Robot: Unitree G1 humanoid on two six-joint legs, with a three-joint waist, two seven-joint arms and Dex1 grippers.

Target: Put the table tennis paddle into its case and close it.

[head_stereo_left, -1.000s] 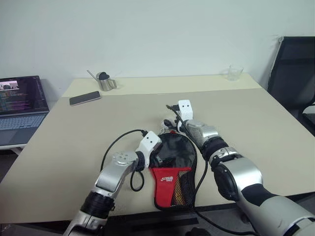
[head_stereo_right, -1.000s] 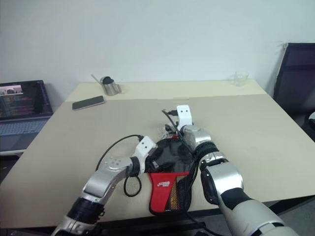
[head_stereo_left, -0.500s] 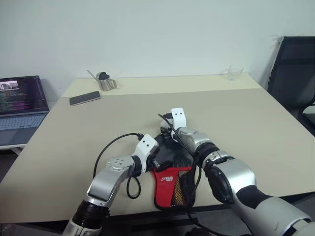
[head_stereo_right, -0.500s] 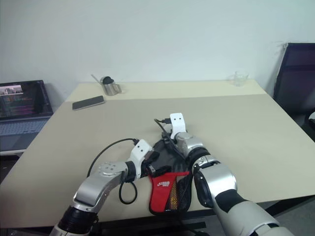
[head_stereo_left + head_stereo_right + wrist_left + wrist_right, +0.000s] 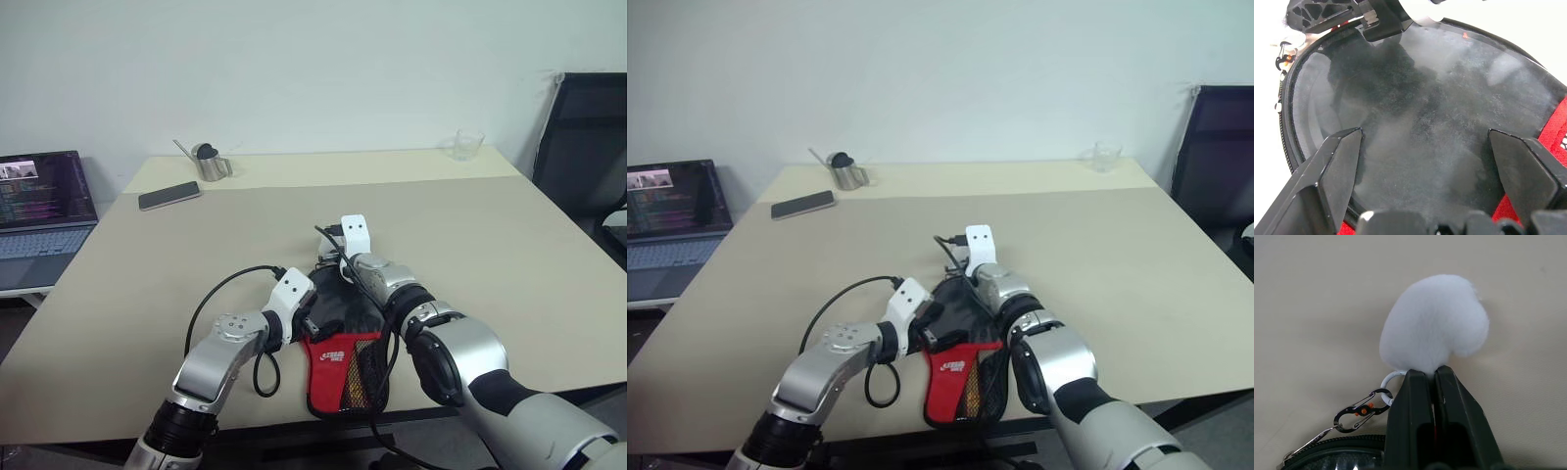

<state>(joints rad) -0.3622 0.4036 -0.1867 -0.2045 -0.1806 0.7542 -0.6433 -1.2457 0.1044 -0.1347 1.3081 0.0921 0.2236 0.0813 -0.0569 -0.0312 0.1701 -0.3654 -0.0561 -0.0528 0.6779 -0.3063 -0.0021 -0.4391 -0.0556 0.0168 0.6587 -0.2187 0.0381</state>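
Case (image 5: pixel 343 348): black, red panel, white lettering illegible; near table (image 5: pixel 509 245) edge, six o'clock. Right gripper (image 5: pixel 1432 377) pinched on white ball pull (image 5: pixel 1432 323). Left gripper (image 5: pixel 1425 156) spread over case.

Evenly lit, soft and diffuse, likely from overhead. Faint, short shadows only, under the arms on the desk (image 5: pixel 509 235). No hard glare; a pale sheen across the black face of the case (image 5: pixel 1440 112) close up, perhaps a reflection or dust, hard to tell which. Sharp enough in the head views, slightly softer toward the far wall. Clear edges on the near black fingers (image 5: pixel 1334 166) at close range. Fluffy white ball (image 5: pixel 1432 325) bright, nearly washed out, edges soft.
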